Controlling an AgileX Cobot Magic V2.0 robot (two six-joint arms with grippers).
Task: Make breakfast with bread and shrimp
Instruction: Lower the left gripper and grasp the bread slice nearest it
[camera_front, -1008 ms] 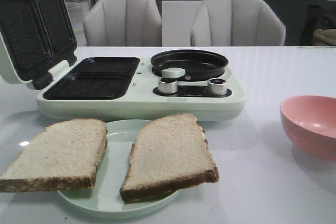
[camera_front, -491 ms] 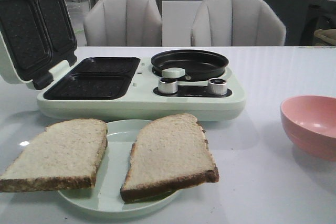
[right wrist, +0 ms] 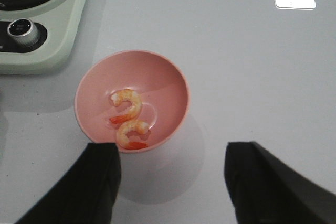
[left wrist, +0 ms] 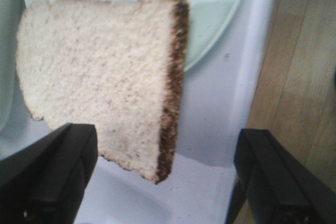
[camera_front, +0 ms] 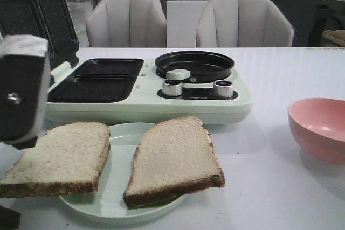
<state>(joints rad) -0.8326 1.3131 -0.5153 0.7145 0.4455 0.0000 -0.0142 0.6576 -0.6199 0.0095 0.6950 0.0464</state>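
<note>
Two bread slices lie on a pale green plate (camera_front: 123, 133): the left slice (camera_front: 59, 157) and the right slice (camera_front: 175, 157). My left arm (camera_front: 21, 90) looms over the left slice's outer end. In the left wrist view my left gripper (left wrist: 165, 182) is open above the table, and a crusty corner of that bread slice (left wrist: 100, 82) reaches between its fingers without touching them. My right gripper (right wrist: 173, 182) is open just short of the pink bowl (right wrist: 181, 85), which holds two curled shrimp (right wrist: 128, 106) (right wrist: 131, 132). The front view does not show the right gripper.
A pale green breakfast maker (camera_front: 145, 98) stands behind the plate, its lid (camera_front: 38, 20) raised, with two dark sandwich wells (camera_front: 91, 87), a round pan (camera_front: 194, 65) and two knobs (camera_front: 172, 87). The pink bowl (camera_front: 318, 127) sits at the right. The table edge (left wrist: 257, 93) runs close beside the left gripper.
My left arm has come into the front view at the left, over the outer end of the left bread slice. Bread, plate and bowl have not moved.
</note>
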